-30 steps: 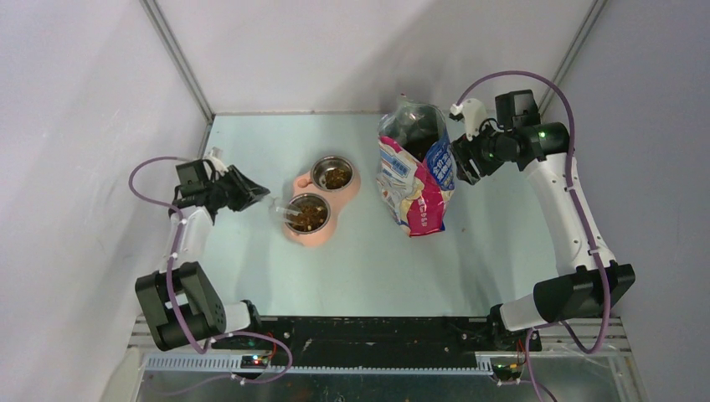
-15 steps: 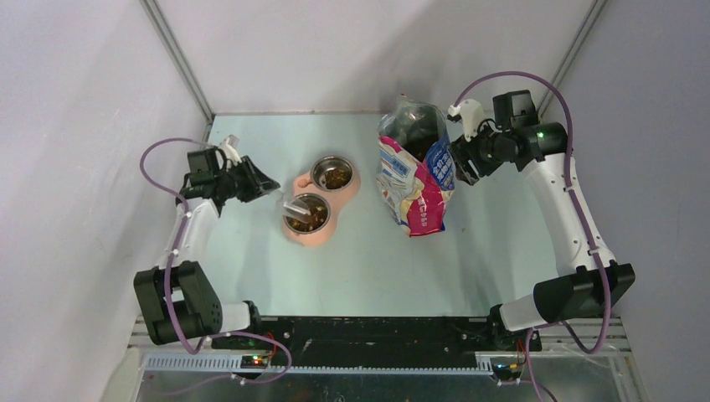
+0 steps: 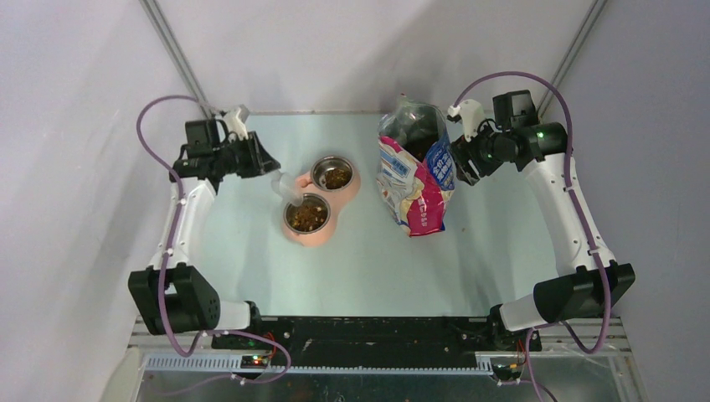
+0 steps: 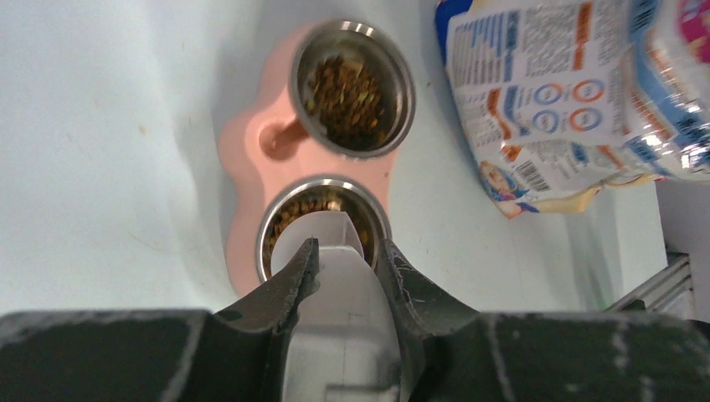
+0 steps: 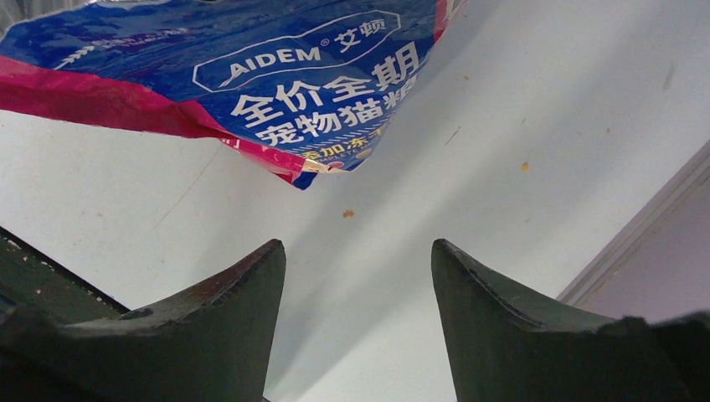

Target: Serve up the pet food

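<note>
Pet food (image 3: 306, 216) fills the near steel bowl (image 4: 373, 216) of a pink double feeder (image 3: 322, 234), and more pet food (image 4: 347, 88) lies in the far bowl (image 3: 335, 174). My left gripper (image 3: 266, 163) is shut on the handle of a translucent scoop (image 3: 289, 186), which hangs over the near bowl's left rim. In the left wrist view the scoop (image 4: 335, 276) sits between the fingers of the gripper (image 4: 350, 243) and hides part of the near bowl. My right gripper (image 3: 459, 159) stands open just right of the cat food bag (image 3: 414, 180), holding nothing.
The bag stands upright with its top open at the back right; its blue printed side (image 5: 285, 92) fills the top of the right wrist view, above the open right gripper (image 5: 356, 244). A stray kibble bit (image 5: 347, 213) lies on the table. Grey walls close in on three sides.
My left arm has swung toward the back of the table and lifted the scoop from inside the near bowl to above its left rim. The right arm has not moved.
</note>
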